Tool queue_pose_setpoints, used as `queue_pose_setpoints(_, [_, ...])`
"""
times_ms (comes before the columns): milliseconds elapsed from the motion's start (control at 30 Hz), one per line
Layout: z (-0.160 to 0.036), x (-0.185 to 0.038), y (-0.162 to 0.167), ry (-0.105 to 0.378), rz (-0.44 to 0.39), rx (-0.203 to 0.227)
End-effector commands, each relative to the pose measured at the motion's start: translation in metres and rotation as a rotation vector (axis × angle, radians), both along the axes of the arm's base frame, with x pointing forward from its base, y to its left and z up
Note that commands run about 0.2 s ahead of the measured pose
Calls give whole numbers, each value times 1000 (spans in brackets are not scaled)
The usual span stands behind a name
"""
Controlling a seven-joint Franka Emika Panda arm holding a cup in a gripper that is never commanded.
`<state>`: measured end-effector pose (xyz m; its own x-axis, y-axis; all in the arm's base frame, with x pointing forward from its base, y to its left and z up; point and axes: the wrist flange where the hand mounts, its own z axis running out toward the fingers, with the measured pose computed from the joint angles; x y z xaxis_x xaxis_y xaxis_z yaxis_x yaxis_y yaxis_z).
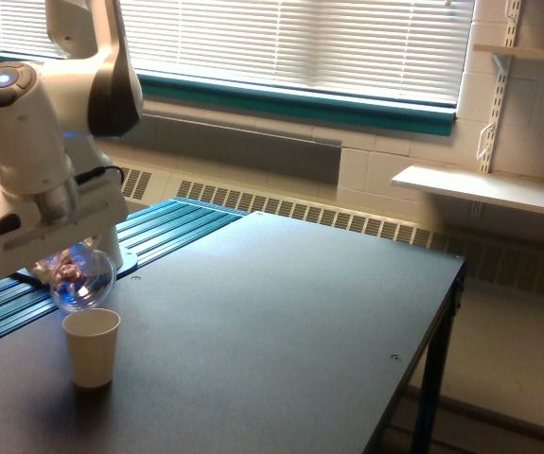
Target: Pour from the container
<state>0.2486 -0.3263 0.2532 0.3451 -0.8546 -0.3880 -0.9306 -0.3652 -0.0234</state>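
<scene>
Nearest the camera, a cream paper cup stands upright on the dark worktop, close to the worktop's edge on the exterior view's left and toward its near end. Its mouth is open and faces up; what lies inside cannot be made out.

Directly above the paper cup, and just apart from its rim, hangs the container, a clear rounded vessel with reddish-pink and dark pieces gathered in its upper part. It is tilted, though which way its mouth faces cannot be told through the clear wall. A blue glint shows on its lower curve. The container is off the worktop entirely, carried in the air.

The gripper sits immediately above and behind the container. Its white housing covers the fingers, so the jaws themselves are hidden; the container emerges from under the housing and appears clamped there, but the actual width of the jaws cannot be told. The white arm rises from the gripper toward the upper corner on the exterior view's left.

Behind the arm, a teal ribbed panel runs along the worktop's far edge on that side. Farther back are a radiator grille, a window blind and, on the exterior view's right, a wall shelf.
</scene>
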Motion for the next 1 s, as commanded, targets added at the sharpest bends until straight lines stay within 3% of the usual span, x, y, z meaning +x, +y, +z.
queue_pose_setpoints(33, [-6, 2, 9, 41, -7, -3])
queue_pose_setpoints(367, [-10, 0, 12, 73, -21, 58])
queue_pose_setpoints(1000, [-6, 3, -1, 77, -66, 69])
